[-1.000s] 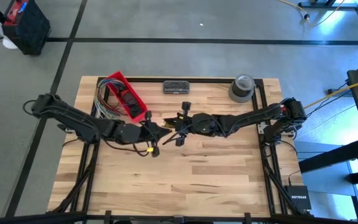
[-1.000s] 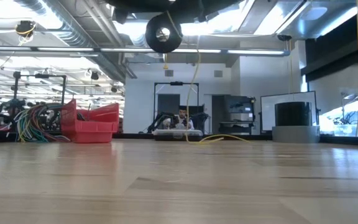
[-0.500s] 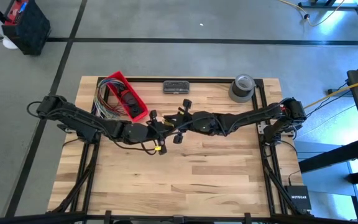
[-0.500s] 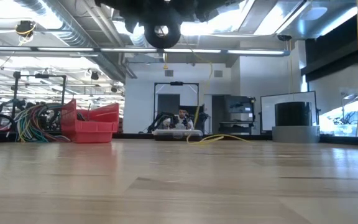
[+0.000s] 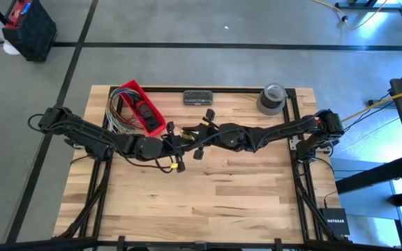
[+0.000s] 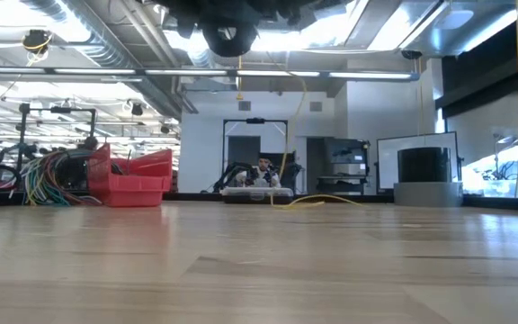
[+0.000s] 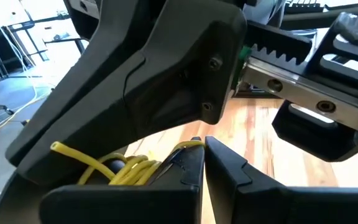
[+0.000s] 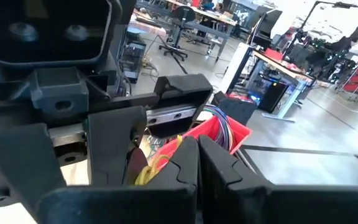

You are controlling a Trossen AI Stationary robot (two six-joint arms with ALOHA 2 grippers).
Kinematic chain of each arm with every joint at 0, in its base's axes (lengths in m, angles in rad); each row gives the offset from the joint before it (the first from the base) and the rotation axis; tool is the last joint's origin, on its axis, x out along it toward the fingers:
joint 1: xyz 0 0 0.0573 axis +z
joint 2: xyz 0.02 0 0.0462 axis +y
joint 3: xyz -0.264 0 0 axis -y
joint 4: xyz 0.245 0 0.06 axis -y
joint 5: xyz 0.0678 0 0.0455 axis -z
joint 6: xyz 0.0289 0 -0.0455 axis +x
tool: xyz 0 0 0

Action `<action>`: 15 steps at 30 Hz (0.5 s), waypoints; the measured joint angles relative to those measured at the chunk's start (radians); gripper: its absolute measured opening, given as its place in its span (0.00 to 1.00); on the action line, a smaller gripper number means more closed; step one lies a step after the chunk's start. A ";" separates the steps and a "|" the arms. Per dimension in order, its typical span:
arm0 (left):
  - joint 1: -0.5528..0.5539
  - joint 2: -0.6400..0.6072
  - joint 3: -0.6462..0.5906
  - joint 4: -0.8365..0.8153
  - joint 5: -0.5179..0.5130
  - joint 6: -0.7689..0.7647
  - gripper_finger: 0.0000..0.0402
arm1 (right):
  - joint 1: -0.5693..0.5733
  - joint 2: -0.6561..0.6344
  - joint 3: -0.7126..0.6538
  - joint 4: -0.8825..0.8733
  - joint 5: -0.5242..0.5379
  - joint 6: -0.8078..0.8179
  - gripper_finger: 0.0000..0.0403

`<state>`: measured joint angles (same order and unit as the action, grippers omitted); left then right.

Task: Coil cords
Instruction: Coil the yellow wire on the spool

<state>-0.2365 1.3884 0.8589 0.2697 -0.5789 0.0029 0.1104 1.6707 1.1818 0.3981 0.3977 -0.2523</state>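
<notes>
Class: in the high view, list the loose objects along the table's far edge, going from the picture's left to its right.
Bundle of multicoloured wires → red bin → flat dark grey case → grey roll of tape.

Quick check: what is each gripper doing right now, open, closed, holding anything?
Left gripper: shut on the yellow cord, above mid-table.
Right gripper: shut on the same yellow cord, right up against the left gripper.
</notes>
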 joint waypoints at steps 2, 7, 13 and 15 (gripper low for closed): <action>0.000 0.000 0.000 -0.002 -0.002 0.000 0.01 | 0.000 0.000 0.012 -0.011 0.003 -0.009 0.01; 0.000 -0.001 0.001 0.004 -0.005 0.000 0.02 | 0.000 -0.002 0.043 -0.020 0.007 -0.014 0.01; 0.000 -0.002 0.002 0.015 -0.003 0.000 0.02 | 0.000 -0.005 0.084 -0.033 0.021 -0.017 0.01; 0.000 0.000 0.002 0.014 0.007 -0.002 0.02 | 0.001 -0.006 0.097 -0.015 0.010 -0.014 0.01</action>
<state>-0.2363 1.3887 0.8610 0.2837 -0.5720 0.0012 0.1109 1.6650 1.2785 0.3832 0.4076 -0.2665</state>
